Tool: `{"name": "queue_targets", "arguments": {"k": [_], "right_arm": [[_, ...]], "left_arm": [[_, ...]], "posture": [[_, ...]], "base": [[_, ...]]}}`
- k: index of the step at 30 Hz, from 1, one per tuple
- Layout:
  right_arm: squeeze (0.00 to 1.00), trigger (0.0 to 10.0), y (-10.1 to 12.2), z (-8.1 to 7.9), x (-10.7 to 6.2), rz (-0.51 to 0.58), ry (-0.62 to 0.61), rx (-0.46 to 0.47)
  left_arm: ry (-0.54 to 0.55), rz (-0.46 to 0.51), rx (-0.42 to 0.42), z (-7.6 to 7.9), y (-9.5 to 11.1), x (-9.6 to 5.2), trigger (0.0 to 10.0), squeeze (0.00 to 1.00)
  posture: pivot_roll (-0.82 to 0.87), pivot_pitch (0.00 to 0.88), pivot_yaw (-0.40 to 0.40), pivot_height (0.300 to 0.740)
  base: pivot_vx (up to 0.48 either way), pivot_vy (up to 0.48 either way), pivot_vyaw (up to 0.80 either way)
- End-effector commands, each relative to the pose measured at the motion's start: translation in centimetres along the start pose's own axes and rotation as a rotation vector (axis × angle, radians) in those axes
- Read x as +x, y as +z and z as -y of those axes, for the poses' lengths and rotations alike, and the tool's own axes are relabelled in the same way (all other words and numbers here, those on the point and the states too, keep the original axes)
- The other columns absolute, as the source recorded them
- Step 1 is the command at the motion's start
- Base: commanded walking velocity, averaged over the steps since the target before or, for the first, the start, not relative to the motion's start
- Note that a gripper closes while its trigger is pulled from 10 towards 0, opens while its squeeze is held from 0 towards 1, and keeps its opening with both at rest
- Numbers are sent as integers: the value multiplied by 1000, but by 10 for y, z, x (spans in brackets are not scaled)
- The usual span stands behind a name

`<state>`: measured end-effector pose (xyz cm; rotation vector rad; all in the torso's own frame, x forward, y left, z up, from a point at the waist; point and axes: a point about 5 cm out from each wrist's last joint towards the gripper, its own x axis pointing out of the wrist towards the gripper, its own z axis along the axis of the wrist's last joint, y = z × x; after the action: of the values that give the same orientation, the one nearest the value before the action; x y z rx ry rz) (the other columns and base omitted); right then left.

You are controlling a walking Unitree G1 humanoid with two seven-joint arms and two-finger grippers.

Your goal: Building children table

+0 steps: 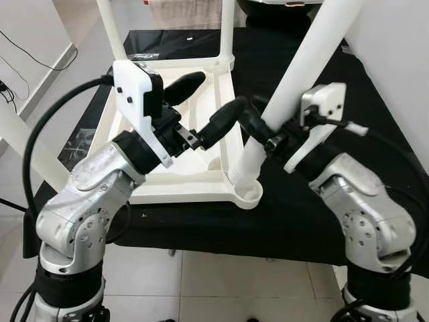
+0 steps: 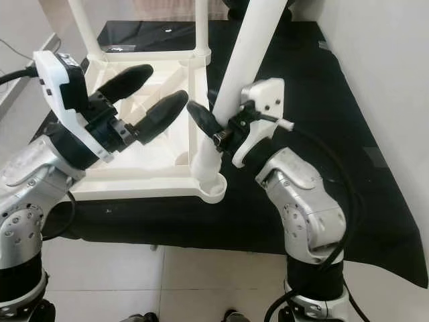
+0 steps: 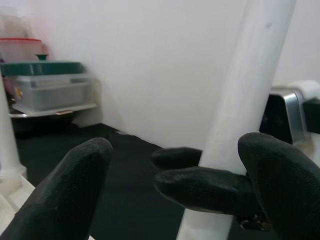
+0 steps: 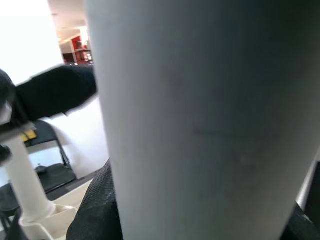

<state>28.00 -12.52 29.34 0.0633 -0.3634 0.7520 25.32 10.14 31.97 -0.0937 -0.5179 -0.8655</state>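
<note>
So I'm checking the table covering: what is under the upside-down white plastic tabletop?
A black cloth lies under the upside-down white plastic tabletop and spreads past its near and right edges, over a table that stands on pale floor tiles. The part directly beneath the tabletop is hidden.

white leg (image 1: 295, 80): top cut off by the frame edge | right tool (image 2: 213, 124): far finger hidden behind the leg | right wrist view: leg blurred, covering most of the scene | upside-down table top (image 1: 181, 184): far legs cropped at the upper edge | left wrist view: near fingers (image 3: 60, 200) blurred, shelf boxes (image 3: 47, 85) indistinct
</note>
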Motion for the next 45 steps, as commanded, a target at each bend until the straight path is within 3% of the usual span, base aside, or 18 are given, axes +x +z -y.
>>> {"name": "queue_targets", "arguments": {"k": [1,3,7,13,16,19,26,30,37,38,45], "right_arm": [[0,10000,8,-7,1,45,61,-4],[0,10000,4,-16,2,-12,165,-85],[0,10000,-4,-17,-2,-117,252,-183],[0,10000,1,-11,-4,-144,287,-210],[0,10000,3,-5,-3,-171,282,-231],[0,10000,-1,-3,-1,-196,269,-234],[0,10000,-10,-15,4,-215,314,-244],[0,10000,-17,-33,3,-223,403,-244],[0,10000,-18,-38,5,-223,424,-265],[0,10000,-19,-39,5,-223,425,-270],[0,10000,-18,-35,7,-224,389,-291]], "left_arm": [[-13,-7,-15,6,-1,-1,10000,0],[-25,-2,-35,9,1,1,10000,0],[-60,42,-76,10,9,5,10000,0],[-147,109,-122,12,24,10,10000,0],[-279,143,-138,19,39,10,10000,0],[-327,134,-131,21,43,8,10000,0],[-291,109,-46,15,46,10,10000,0],[-134,124,48,-5,52,21,10000,0],[-184,165,-19,-1,57,28,9804,0],[-185,166,-25,-2,57,26,0,0],[-199,168,-37,-6,61,20,0,0]], "posture": [[40,176,28,740],[46,172,23,740],[47,168,22,740],[37,162,23,740],[33,157,22,740],[35,154,24,740],[37,150,22,740],[37,148,21,740],[35,142,23,740],[34,141,24,740],[35,141,28,740]], "base": [[0,0,0],[0,0,0],[0,0,0],[0,0,0],[0,0,0],[0,0,0],[0,0,0],[0,0,0],[0,0,0],[0,0,0],[0,0,0]]}}
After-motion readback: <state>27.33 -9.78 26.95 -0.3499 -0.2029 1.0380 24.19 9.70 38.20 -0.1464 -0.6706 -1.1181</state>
